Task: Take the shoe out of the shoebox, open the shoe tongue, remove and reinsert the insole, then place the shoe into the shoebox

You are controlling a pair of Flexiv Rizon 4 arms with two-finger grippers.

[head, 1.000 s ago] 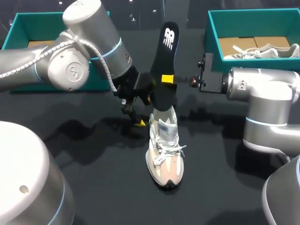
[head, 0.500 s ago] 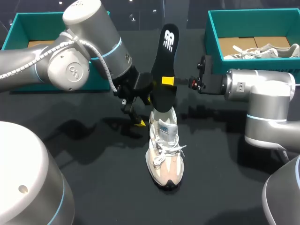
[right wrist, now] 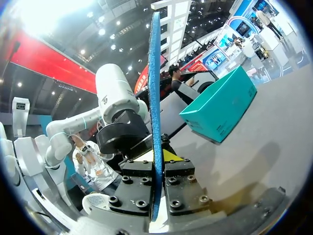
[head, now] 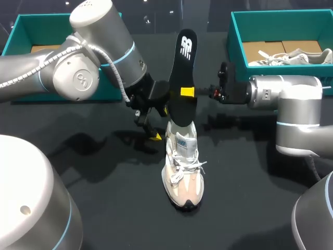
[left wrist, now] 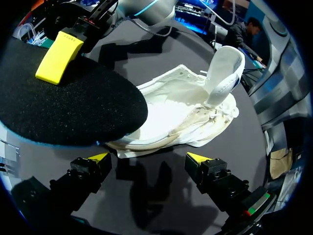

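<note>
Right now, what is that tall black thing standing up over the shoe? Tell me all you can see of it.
It is the shoe's insole: a thin, foam-looking, foot-shaped piece, black on its top face with a white logo near the upper end and blue along its edge. It stands nearly upright, with its lower end at the opening of the shoe; whether they touch I cannot tell. The right gripper pinches it at mid-length, one yellow-tipped finger on each face.

Table (head: 104,172): black, matte top; one pale laced shoe (head: 182,166) standing upright near the middle, toe towards the near edge; open teal shoebox (head: 18,32) at the far left corner; second teal shoebox (head: 237,36) at the far right corner; both well apart from the shoe.
</note>
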